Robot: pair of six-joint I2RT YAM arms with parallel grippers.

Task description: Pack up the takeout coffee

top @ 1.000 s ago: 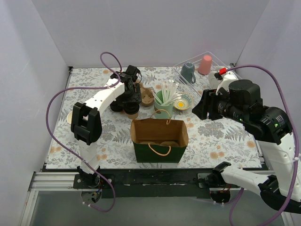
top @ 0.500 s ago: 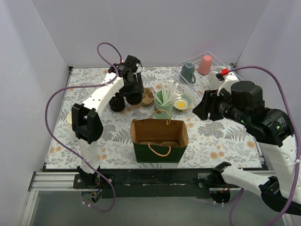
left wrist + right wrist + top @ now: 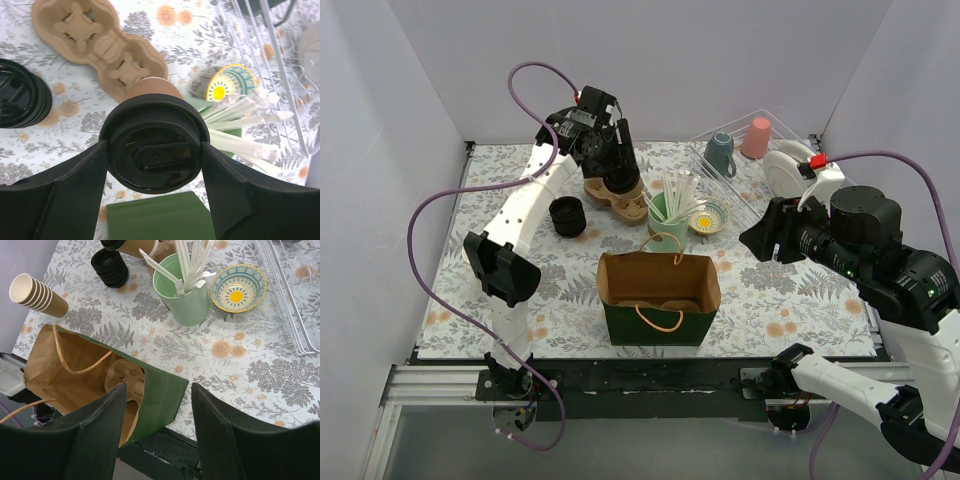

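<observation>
Above the bench [image 3: 770, 290], at its far side, we see the left claw [image 3: 618, 172] hanging over the carrier [image 3: 620, 200]. From the left wrist, we find it clenched on the coffee [image 3: 154, 150] at the lid, over the carrier's end. From the right wrist, the right claw [image 3: 159, 425] gapes empty over the bag [image 3: 160, 390].

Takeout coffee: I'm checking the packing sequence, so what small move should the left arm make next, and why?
Probably carry the takeout coffee toward the open paper bag, keeping it upright. The left gripper grips it at the lid, off the table above the loose carrier. The bag, nearer the arms, shows a second carrier at its bottom to receive it.
</observation>
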